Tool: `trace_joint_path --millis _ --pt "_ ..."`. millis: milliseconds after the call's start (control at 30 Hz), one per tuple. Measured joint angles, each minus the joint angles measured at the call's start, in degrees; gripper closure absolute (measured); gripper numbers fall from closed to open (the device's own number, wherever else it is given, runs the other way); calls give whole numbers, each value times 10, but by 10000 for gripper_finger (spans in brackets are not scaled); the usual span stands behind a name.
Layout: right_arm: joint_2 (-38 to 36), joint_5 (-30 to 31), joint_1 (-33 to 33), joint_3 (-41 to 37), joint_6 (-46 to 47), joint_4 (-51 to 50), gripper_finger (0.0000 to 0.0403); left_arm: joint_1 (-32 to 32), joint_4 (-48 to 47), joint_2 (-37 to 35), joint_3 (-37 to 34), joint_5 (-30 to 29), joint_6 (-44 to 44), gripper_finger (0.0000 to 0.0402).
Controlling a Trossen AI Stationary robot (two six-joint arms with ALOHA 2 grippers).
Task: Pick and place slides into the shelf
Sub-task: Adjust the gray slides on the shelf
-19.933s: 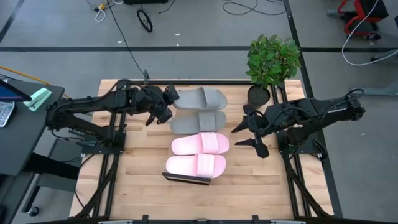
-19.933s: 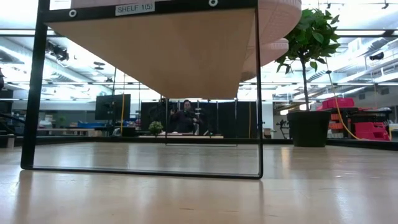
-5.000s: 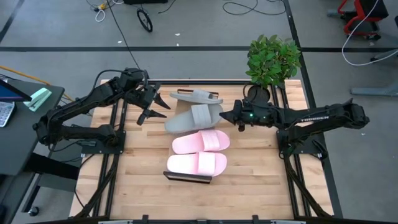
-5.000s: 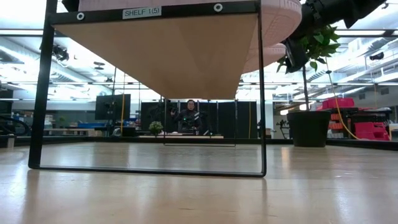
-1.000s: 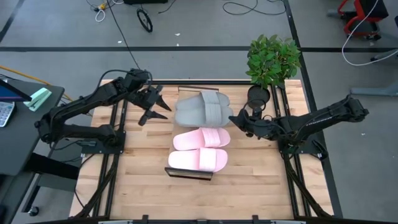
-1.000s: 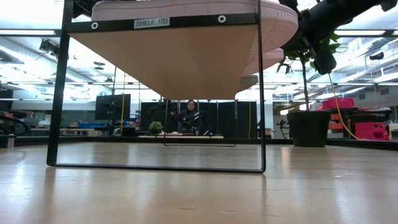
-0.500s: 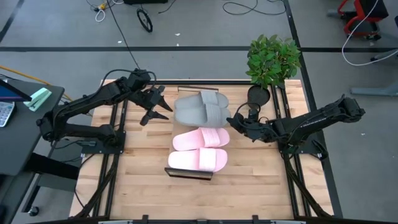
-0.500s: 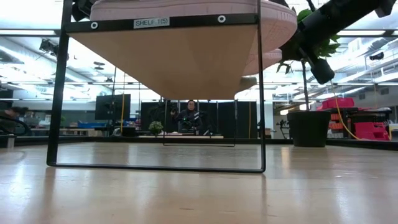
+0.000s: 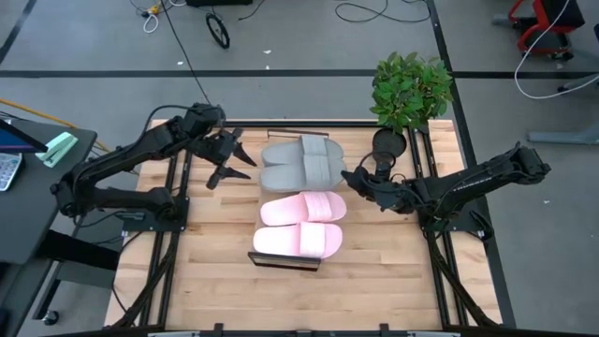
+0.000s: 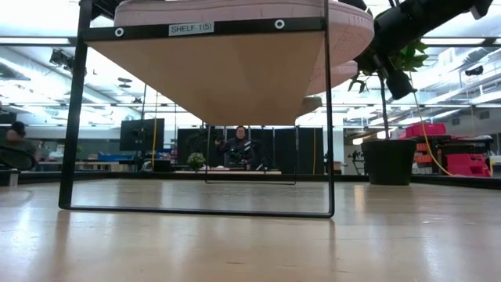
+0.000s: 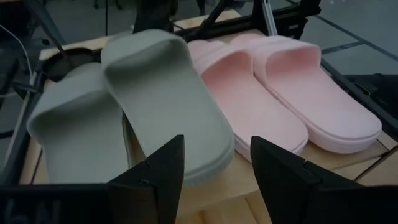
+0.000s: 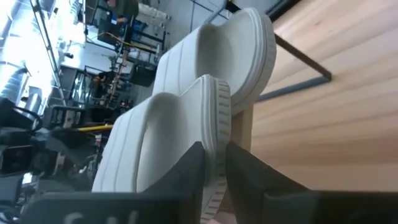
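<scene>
Two grey slides (image 9: pixel 299 164) lie side by side on the far part of the shelf's plank top. Two pale pink slides (image 9: pixel 299 225) lie on its near part. The shelf's black frame (image 9: pixel 281 265) shows at its near edge, and the low view shows the shelf from below (image 10: pixel 203 70). My right gripper (image 9: pixel 347 178) is at the grey slides' right ends, shut on the nearer grey slide (image 12: pixel 161 130). My left gripper (image 9: pixel 245 159) is open and empty, just left of the grey slides (image 11: pixel 161 93). My right gripper pinches the nearer grey slide's sole rim (image 12: pixel 219 134) at its right, toe end between its two fingers. The fingers come about level from the table's right side. The slide's toe end is tilted up off the shelf top beside the other grey slide.
A potted plant (image 9: pixel 409 89) stands at the table's far right corner, close behind my right arm. Bare tabletop (image 9: pixel 225 234) lies to the left and right of the shelf. A person (image 10: pixel 237 145) shows far off in the room behind the table.
My right gripper has moved well down and turned at the grey slides' right ends. The slides and the shelf have stayed where they were.
</scene>
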Motion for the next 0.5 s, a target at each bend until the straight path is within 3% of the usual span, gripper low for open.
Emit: trace_joint_path --millis 267,500 --pt "0 8 -7 0 -25 1 358 0 4 -29 0 0 -12 212" --pt "0 9 -7 0 -60 12 354 0 5 -29 0 0 -12 212"
